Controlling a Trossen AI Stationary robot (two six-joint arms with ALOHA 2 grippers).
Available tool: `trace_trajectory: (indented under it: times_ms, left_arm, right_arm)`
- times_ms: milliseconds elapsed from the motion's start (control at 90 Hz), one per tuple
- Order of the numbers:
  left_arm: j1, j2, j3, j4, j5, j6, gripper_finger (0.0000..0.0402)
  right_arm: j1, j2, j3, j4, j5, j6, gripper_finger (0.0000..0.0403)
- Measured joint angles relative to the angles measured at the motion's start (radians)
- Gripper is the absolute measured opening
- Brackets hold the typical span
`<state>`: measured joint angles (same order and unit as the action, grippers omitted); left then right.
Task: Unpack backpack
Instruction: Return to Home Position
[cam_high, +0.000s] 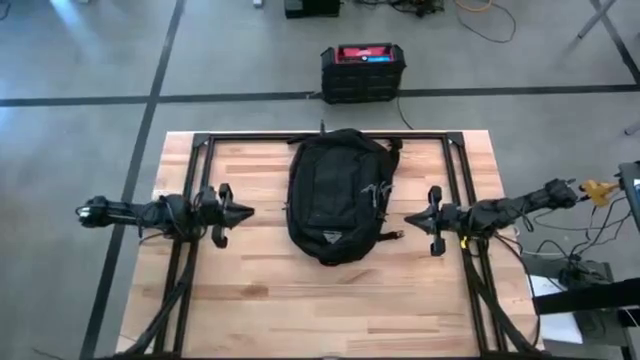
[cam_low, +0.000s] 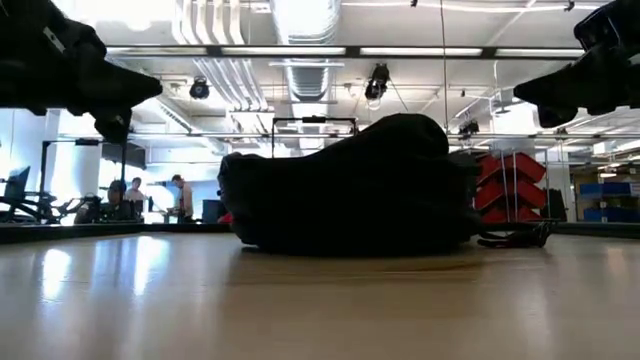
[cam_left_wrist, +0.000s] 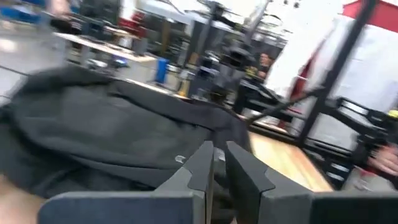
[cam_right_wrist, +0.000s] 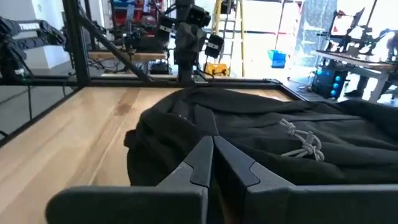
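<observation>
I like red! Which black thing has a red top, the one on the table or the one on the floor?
The box on the floor, past the table. The backpack on the table shows no red.

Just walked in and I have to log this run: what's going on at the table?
Nothing is being handled right now. The black backpack lies on the wooden table, looking zipped shut. The left gripper hovers on one side of it and the right gripper on the other, both raised off the table, shut, empty and clear of the bag.
</observation>
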<state>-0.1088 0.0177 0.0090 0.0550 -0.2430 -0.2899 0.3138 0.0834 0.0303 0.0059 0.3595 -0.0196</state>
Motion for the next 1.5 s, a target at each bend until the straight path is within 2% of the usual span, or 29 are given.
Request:
trace_trajectory:
  times_ms: [133,1500]
  left_arm:
    - [0.001,0.012,0.000,0.002,-0.019,0.069,0.0025]
    - [0.001,0.187,0.000,0.002,-0.020,0.071,0.0025]
  right_arm:
    - [0.000,0.011,0.000,0.000,0.006,0.000,0.0000]
    - [0.000,0.031,0.001,-0.001,0.007,-0.007,0.0000]
